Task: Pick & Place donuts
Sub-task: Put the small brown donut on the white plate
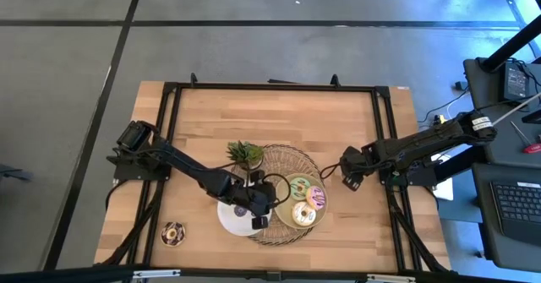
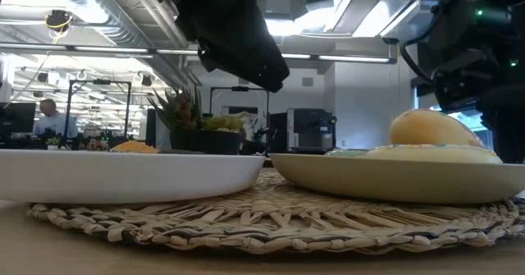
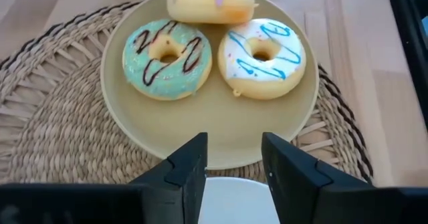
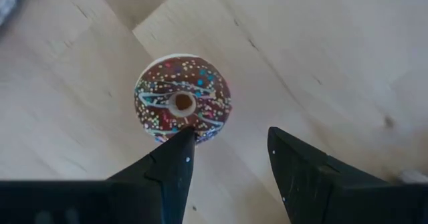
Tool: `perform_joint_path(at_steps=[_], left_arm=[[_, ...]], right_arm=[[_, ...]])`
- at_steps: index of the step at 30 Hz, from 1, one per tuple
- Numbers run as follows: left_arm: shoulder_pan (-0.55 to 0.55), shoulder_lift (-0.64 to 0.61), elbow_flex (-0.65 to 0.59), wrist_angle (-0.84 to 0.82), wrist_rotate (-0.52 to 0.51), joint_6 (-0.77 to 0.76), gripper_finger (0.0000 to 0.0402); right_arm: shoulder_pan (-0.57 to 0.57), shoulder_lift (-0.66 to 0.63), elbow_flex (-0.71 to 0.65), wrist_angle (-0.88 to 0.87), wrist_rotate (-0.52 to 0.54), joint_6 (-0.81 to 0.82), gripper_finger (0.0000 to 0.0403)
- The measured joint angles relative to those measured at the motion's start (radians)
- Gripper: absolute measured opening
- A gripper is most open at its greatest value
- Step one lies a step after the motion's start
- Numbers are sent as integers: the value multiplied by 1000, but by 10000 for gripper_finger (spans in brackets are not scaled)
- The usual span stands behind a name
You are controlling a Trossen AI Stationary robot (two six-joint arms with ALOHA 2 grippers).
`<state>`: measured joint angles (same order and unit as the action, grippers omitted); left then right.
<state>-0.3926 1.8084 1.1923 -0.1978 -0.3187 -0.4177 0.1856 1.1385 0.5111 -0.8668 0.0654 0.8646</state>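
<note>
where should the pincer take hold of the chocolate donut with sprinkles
The chocolate donut lies flat on the bare wooden table, hole up. Come straight down from above and pinch across one side of the ring, one finger in the hole and one outside, or span the whole ring. The right pincer hangs open well away from it.

Green [image 3: 167,58], white [image 3: 261,57] donuts flat on one plate, pink one leaning on them; chocolate sprinkled donut [image 1: 173,233] alone on table.
</note>
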Motion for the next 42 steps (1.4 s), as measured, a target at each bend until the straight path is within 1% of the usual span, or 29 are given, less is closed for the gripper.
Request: perform_joint_path(at_steps=[13, 15, 18, 23, 28, 35, 37, 39, 42], left_arm=[[2, 0, 0, 0, -1, 12, 132], [2, 0, 0, 0, -1, 12, 132], [2, 0, 0, -1, -1, 12, 133], [2, 0, 0, -5, -1, 13, 133], [2, 0, 0, -8, -1, 13, 129], [2, 0, 0, -8, -1, 13, 128], [2, 0, 0, -8, 0, 13, 127], [2, 0, 0, -8, 4, 13, 127], [2, 0, 0, -9, 4, 13, 127]], right_arm=[[0, 0, -6, 22, 0, 21, 191], [0, 0, -6, 48, 1, 29, 189], [0, 0, -6, 66, 1, 57, 180], [0, 0, -6, 69, 20, 122, 154], [0, 0, -6, 83, 32, 149, 137], [0, 0, -6, 170, 50, 156, 131], [0, 0, -6, 198, 71, 178, 131], [0, 0, -6, 195, 99, 193, 131], [0, 0, -7, 176, 113, 202, 132]])
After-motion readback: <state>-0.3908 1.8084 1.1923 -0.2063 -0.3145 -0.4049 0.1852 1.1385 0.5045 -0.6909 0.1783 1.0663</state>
